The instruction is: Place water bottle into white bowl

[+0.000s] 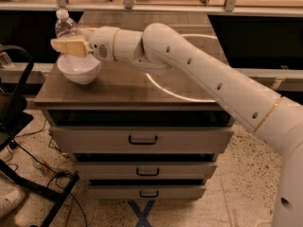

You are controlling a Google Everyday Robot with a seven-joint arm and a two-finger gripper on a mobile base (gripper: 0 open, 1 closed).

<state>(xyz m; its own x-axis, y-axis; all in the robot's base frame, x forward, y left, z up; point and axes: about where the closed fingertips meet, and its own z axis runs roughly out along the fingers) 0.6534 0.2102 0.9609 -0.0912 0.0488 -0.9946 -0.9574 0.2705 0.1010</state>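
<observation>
Bottle (64,25), clear plastic with a white cap, is upright at the gripper (64,40), whose tan fingers are open wide at its lower body. It is directly over the glossy white bowl (79,70), which is set at the cabinet's (118,88) front left corner.

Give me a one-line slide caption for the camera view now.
Gripper opens wide at the upright water bottle over the white bowl at the cabinet top's left edge.

White arm reaching left from lower right, wrist level, claw (65,38) at far left, fingers open wide at water bottle (63,24)
</observation>
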